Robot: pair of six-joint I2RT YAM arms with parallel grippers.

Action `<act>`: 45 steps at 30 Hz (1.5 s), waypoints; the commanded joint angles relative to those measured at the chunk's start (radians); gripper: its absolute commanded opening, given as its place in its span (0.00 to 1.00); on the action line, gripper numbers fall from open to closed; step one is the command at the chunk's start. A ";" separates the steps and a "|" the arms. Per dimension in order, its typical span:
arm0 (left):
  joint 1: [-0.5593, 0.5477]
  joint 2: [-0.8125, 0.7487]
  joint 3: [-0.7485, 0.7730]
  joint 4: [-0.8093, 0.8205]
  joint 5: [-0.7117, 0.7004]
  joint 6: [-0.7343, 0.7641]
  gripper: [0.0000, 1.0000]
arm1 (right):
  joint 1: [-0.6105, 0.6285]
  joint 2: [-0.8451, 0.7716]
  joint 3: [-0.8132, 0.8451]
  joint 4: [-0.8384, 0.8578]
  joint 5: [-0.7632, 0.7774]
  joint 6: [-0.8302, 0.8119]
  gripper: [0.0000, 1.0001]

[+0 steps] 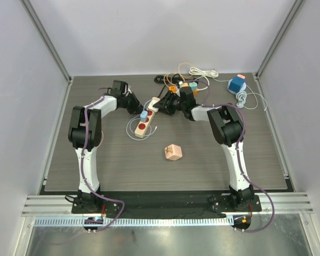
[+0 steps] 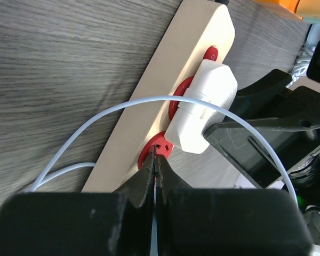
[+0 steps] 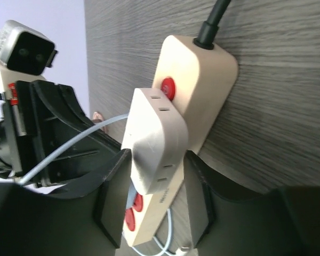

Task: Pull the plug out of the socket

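A beige power strip (image 1: 149, 109) with red sockets lies left of the table's middle. A white plug (image 1: 144, 114) sits in one of its sockets. In the right wrist view my right gripper (image 3: 154, 160) has a finger against each side of the plug (image 3: 152, 128), which is seated in the strip (image 3: 202, 69). In the left wrist view my left gripper (image 2: 156, 153) is shut, its tips resting on a red socket (image 2: 149, 152) of the strip (image 2: 165, 74), just beside the plug (image 2: 205, 106). A thin white cable (image 2: 112, 109) arcs over the strip.
A tan cube (image 1: 173, 152) lies mid-table. A tangle of cables (image 1: 189, 72), orange and teal pieces (image 1: 188, 85) and a blue adapter (image 1: 237, 84) are at the back right. The white cable loops (image 1: 131, 129) round the strip's near end. Grey walls enclose three sides.
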State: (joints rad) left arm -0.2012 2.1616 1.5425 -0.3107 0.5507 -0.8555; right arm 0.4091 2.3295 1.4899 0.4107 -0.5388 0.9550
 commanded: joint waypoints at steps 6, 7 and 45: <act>0.000 0.046 -0.010 -0.064 -0.031 0.036 0.00 | 0.007 -0.033 0.010 0.206 -0.018 0.149 0.04; 0.000 0.046 -0.010 -0.067 -0.034 0.038 0.00 | 0.007 -0.050 -0.002 0.218 -0.013 0.162 0.01; 0.000 0.060 0.002 -0.091 -0.074 0.042 0.00 | -0.007 -0.063 -0.109 0.659 -0.058 0.475 0.01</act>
State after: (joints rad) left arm -0.1997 2.1815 1.5597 -0.3000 0.5583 -0.8566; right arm 0.4015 2.4294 1.4269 1.1824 -0.5682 1.6562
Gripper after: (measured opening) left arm 0.002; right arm 0.246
